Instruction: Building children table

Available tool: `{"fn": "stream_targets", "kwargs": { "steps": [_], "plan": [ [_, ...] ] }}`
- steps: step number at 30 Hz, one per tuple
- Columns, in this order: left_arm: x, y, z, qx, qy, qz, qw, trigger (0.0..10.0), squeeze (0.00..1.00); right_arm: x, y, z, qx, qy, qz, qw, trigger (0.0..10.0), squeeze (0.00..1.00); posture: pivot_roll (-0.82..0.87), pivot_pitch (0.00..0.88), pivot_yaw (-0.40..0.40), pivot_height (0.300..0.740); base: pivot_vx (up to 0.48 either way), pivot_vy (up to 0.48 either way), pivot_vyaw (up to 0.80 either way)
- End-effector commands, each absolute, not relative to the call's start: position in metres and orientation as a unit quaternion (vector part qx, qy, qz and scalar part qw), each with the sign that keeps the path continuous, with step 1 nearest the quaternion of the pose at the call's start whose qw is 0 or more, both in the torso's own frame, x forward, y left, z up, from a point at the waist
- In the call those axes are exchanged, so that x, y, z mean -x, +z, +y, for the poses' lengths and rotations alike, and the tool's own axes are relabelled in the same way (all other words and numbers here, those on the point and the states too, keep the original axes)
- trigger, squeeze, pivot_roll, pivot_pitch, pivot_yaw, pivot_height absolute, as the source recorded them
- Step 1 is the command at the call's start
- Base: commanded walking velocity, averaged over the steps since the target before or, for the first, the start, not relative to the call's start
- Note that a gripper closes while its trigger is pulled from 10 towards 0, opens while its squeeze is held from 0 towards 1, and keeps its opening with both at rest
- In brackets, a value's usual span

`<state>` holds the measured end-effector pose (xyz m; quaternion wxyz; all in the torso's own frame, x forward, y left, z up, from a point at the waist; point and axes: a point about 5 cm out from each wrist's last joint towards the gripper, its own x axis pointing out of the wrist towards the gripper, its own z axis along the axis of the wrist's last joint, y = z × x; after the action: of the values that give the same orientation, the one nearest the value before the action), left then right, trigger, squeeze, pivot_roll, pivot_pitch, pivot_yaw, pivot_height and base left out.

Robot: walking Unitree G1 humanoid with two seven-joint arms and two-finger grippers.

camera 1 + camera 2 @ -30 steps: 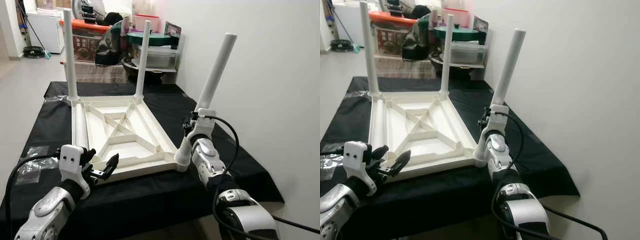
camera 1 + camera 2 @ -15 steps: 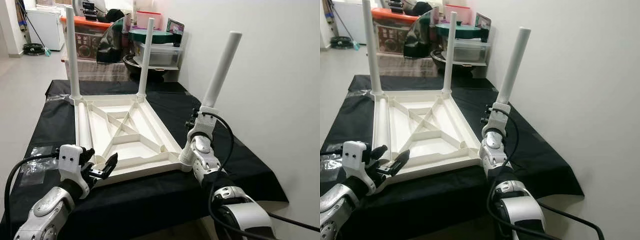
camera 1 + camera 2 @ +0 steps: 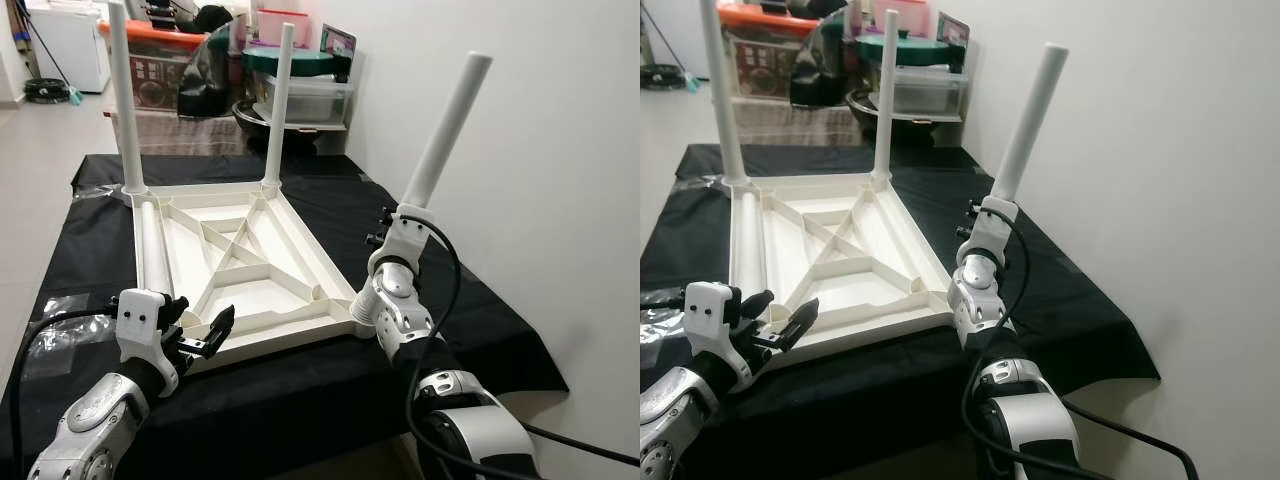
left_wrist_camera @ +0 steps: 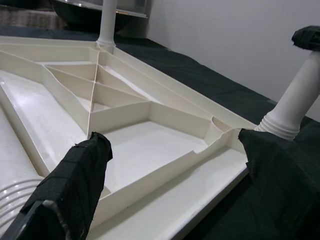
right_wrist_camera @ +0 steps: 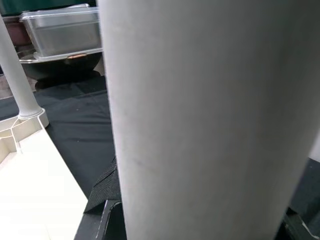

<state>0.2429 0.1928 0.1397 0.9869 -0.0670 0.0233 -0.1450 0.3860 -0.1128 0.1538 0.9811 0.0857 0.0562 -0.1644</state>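
Tabletop [image 3: 245, 270] lies upside down on the black cloth [image 3: 430, 260], two far legs [image 3: 275, 105] upright. Right gripper [image 3: 395, 240] grips a leaning third leg [image 3: 445, 130] at its corner; left gripper [image 3: 205, 335] hovers spread by the bare corner, where a fourth leg seems left to fit.

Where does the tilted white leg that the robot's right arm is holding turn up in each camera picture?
Left eye view: tilted leg, right of centre, leaning rightward.
Right eye view, centre-right.
Left wrist view: its lower end, by the tabletop's corner.
Right wrist view: close up.
Shared landmark: the white upturned tabletop.
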Motion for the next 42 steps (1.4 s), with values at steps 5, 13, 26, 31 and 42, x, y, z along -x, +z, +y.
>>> {"fn": "stream_targets", "kwargs": {
  "steps": [5,13,26,31,42],
  "plan": [
    [-0.246,0.139,0.188,0.069,-0.149,0.023,0.986,10.0,0.0,-0.373,0.117,-0.113,-0.084,-0.161,0.14,0.973,10.0,0.0,0.06,0.0,-0.138,0.74,0.0,0.0,0.0],
    [-0.247,0.137,0.187,0.069,-0.149,0.023,0.986,10.0,0.0,-0.369,0.124,-0.108,-0.081,-0.139,0.123,0.979,10.0,0.0,0.06,0.0,-0.138,0.74,0.0,0.0,0.0],
    [-0.25,0.136,0.188,0.067,-0.148,0.02,0.987,10.0,0.0,-0.372,0.141,-0.103,-0.074,-0.104,0.096,0.987,10.0,0.0,0.06,0.0,-0.141,0.74,0.0,0.0,0.0],
    [-0.25,0.137,0.188,0.066,-0.148,0.019,0.987,10.0,0.0,-0.372,0.141,-0.103,-0.07,-0.1,0.096,0.988,10.0,0.0,0.06,0.0,-0.143,0.74,0.0,0.0,0.0],
    [-0.255,0.146,0.193,0.082,-0.135,-0.008,0.987,10.0,0.0,-0.372,0.144,-0.099,-0.064,-0.084,0.091,0.99,10.0,0.0,0.06,0.0,-0.137,0.74,0.0,0.0,0.0]
  ]
}}
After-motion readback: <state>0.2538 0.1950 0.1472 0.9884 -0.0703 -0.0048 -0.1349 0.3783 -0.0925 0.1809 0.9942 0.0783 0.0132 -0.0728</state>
